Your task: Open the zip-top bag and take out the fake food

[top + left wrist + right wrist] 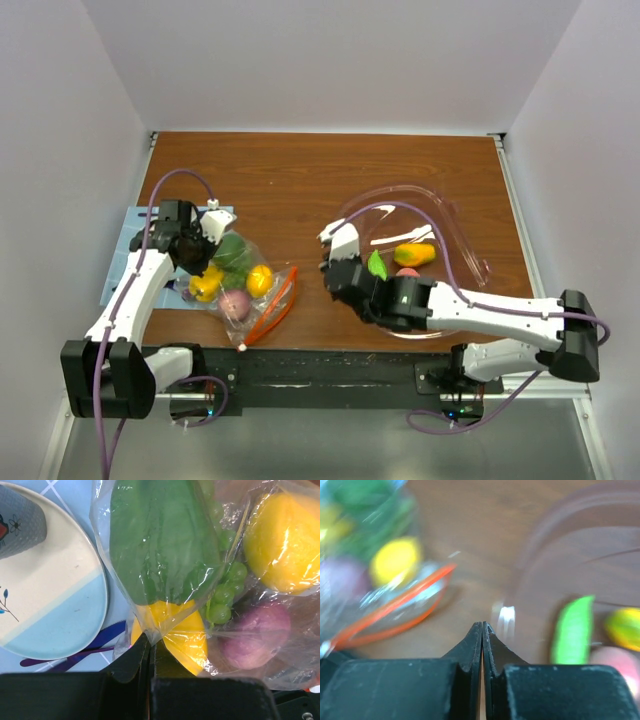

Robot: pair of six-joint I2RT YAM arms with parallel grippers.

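Brown table (300,170): toward its front-left corner I see my left end effector (150,647) pinching the zip-top bag (250,295), with fake food (258,280) inside. My right end effector (482,627), pressed together and empty, hangs right of the bag at the clear tub (450,215).

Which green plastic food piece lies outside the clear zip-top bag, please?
The pale green pod in the clear rigid tub; the dark leafy piece and the grapes are inside the bag.

zip-top bag (370,580) blurred, plate (55,605) cropped, possibly spoon (97,639) half-hidden
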